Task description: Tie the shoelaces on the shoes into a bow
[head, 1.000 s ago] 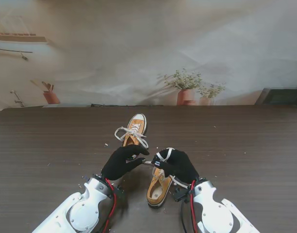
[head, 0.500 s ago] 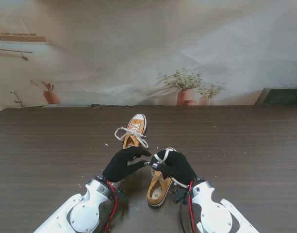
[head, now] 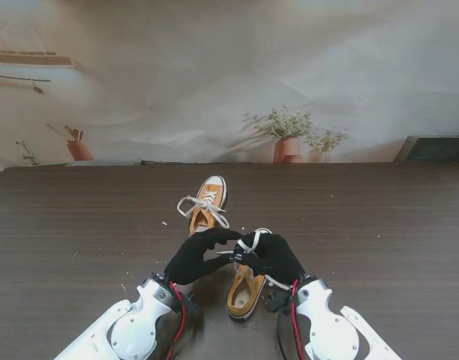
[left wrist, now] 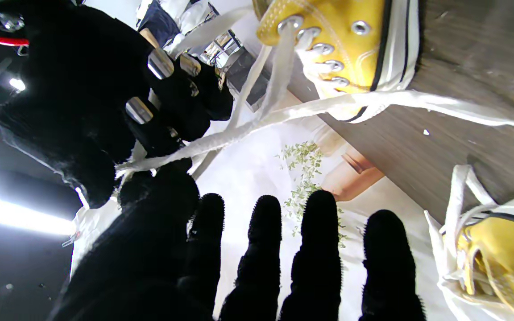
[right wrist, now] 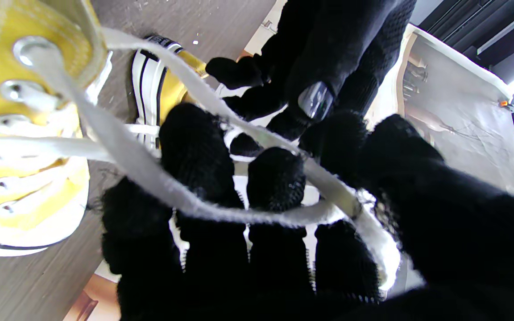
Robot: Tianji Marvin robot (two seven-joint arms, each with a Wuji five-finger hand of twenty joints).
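The near yellow shoe (head: 247, 289) lies between my wrists, its white laces (head: 244, 243) lifted up between both hands. My right hand (head: 272, 256) is shut on a lace (right wrist: 221, 209) that loops across its curled fingers (right wrist: 194, 151). My left hand (head: 197, 256) meets it fingertip to fingertip. In the left wrist view its four fingers (left wrist: 319, 232) stand spread, and its thumb (left wrist: 163, 191) rests against a taut lace (left wrist: 257, 127) running from the shoe's eyelets (left wrist: 324, 49) to the right hand (left wrist: 105, 89). The far yellow shoe (head: 208, 204) wears a tied bow.
The dark wooden table (head: 379, 225) carries small pale specks around the shoes. Potted plants (head: 289, 135) are printed on the backdrop behind its far edge, and a dark box (head: 436, 148) sits at the far right corner.
My left hand has moved right until its fingertips touch the right hand. The right hand has stayed put with the lace, curling slightly.
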